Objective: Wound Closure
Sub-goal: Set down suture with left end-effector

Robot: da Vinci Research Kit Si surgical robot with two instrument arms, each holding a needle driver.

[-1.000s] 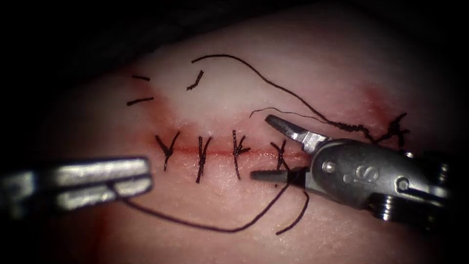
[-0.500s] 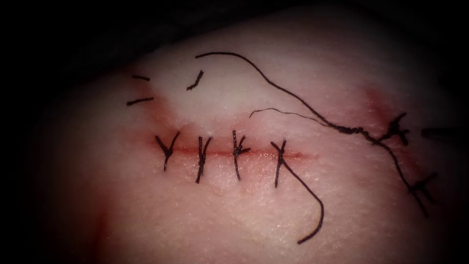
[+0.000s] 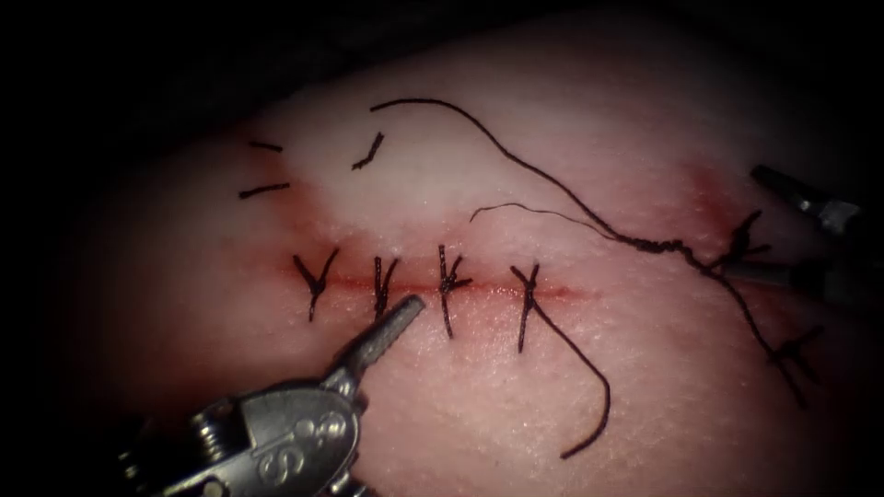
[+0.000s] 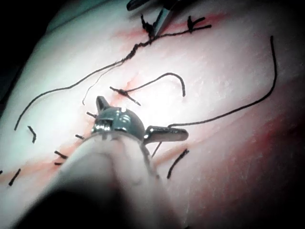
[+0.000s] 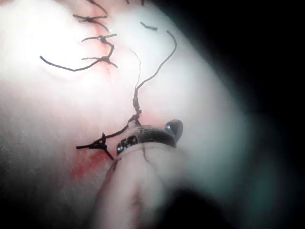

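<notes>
Black thread (image 3: 516,163): lying loose on the tissue (image 3: 663,405) above the cut (image 3: 488,291), trailing right to a twisted stretch and two knots.
Stitches (image 3: 448,287): four crossing the cut; the rightmost one is trailing a curled tail below.
Left hand (image 4: 141,117): hovering with jaws spread wide, gripping nothing, one jaw pointing at the second stitch from below.
Right hand (image 3: 746,221): sitting at the right end of the cut, jaws apart on either side of a knot, clamping nothing.
Cut ends (image 3: 264,190): lying at upper left.
Red fluid (image 3: 709,189): staining the tissue beside the knots.
</notes>
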